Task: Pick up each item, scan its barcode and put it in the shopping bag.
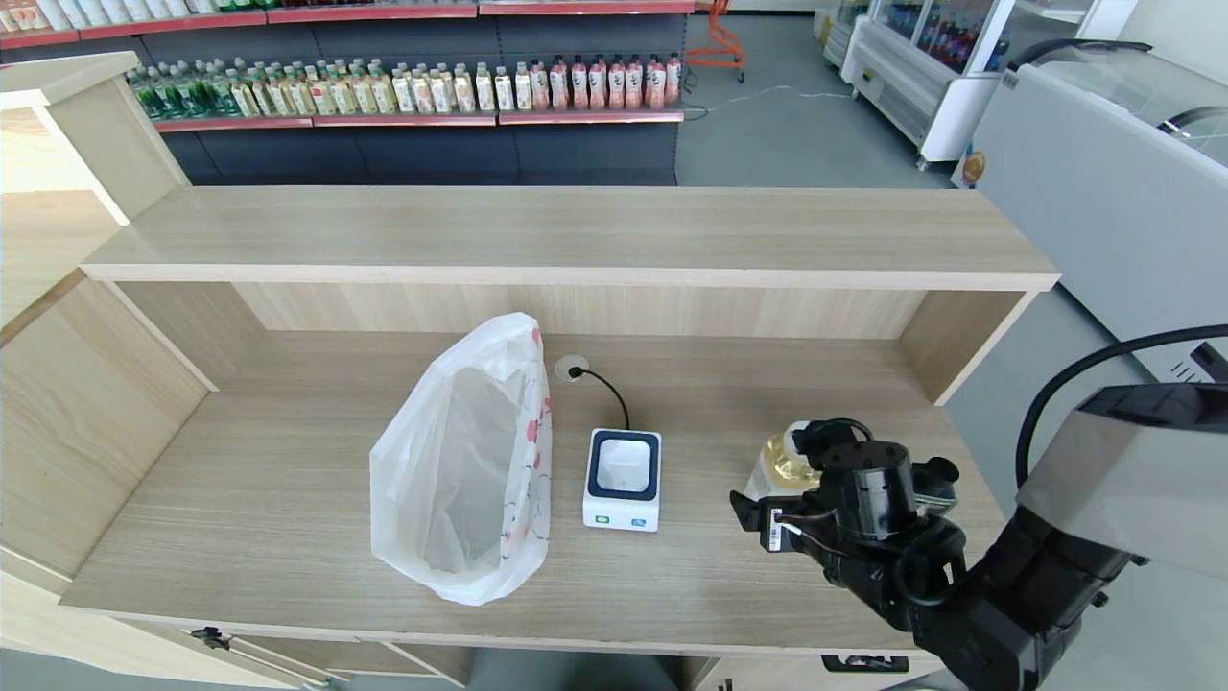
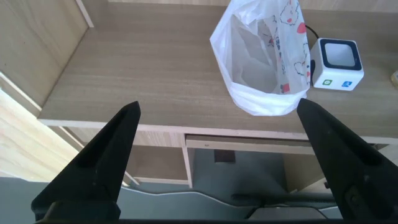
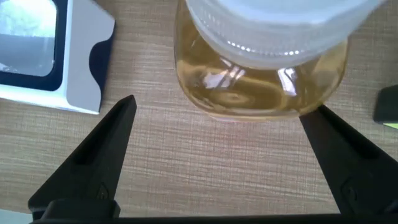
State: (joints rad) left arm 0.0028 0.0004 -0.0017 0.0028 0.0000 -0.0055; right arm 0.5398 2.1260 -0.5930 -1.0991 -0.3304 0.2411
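Note:
A clear bottle of yellowish liquid [image 1: 782, 465] [image 3: 261, 74] with a white cap stands on the wooden counter [image 1: 288, 499], right of the white barcode scanner [image 1: 624, 478] [image 3: 43, 56] [image 2: 337, 63]. My right gripper [image 3: 221, 162] hovers open just above and in front of the bottle, one finger on either side, not touching it. The white plastic shopping bag [image 1: 475, 465] [image 2: 264, 56] stands open left of the scanner. My left gripper [image 2: 217, 162] is open, held off the counter's front edge, above the floor.
A raised wooden ledge [image 1: 576, 235] walls the counter's back and sides. The scanner's black cable [image 1: 609, 389] runs to a hole in the counter. A dark object [image 3: 387, 106] lies beside the bottle. Bare counter spreads left of the bag.

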